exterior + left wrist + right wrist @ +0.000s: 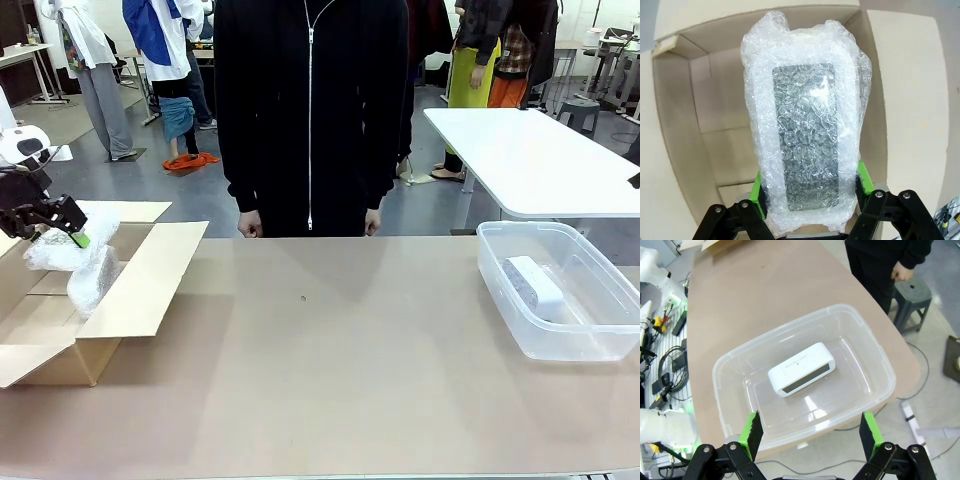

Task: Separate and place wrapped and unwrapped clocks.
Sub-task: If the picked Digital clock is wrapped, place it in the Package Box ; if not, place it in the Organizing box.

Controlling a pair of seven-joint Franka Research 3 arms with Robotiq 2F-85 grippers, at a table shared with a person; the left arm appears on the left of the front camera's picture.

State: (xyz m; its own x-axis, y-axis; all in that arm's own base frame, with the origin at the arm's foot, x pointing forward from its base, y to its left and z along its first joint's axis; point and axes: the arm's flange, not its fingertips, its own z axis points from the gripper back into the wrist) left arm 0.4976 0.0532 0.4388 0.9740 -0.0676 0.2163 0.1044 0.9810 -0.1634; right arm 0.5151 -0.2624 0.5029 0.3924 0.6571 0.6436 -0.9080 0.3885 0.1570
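In the left wrist view, the left gripper (810, 192) is closed on a bubble-wrapped clock (807, 135). Its green pads (863, 179) press on the two long sides of the lower end, and the clock stands up between the fingers with its dark face toward the camera. Behind it is the open cardboard box (695, 125), so the clock hangs over the inside of the box; I cannot tell if it touches the bottom.

The front view gives what the wrist camera cannot: the left gripper (62, 228) is at the left edge of the table (330, 370), over the box (150, 280), and the held bundle (92, 278) hangs down into the box.

In the right wrist view, the right gripper (811, 432) has its jaws wide open and holds nothing. It hovers above a clear plastic bin (730, 365), and the bare white clock (801, 369) lies flat on the bottom, well apart from the fingers. The front view shows this bin (500, 275) at the right end of the table, with the clock (533, 285) inside. At the far side stands a person in a black zipped jacket (310, 110), both hands at the table edge.
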